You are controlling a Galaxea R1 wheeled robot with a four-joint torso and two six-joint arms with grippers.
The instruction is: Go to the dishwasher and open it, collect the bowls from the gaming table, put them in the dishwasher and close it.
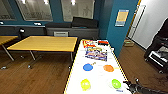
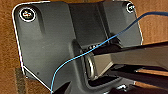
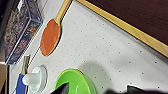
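The gaming table (image 1: 75,72), long and white with a yellow rim, runs away from me. Near its close end stand a yellow bowl (image 1: 85,84) on the left and a green bowl (image 1: 116,83) on the right. My right gripper (image 1: 129,86) hovers open at the table's right rim, just beside the green bowl (image 3: 75,82), whose rim lies close to one fingertip (image 3: 62,88). Farther along lie a blue round piece (image 1: 87,67) and an orange one (image 1: 108,68). The orange one (image 3: 50,37) is flat with a wooden handle, like a paddle. The dishwasher is out of view.
Game boxes (image 1: 96,53) lie at the table's far end. A white knobbed puck (image 3: 35,78) sits by the green bowl. Wooden-topped tables (image 1: 45,43) stand to the left on wood floor, a teal pillar (image 1: 120,30) and dark equipment (image 1: 157,53) to the right.
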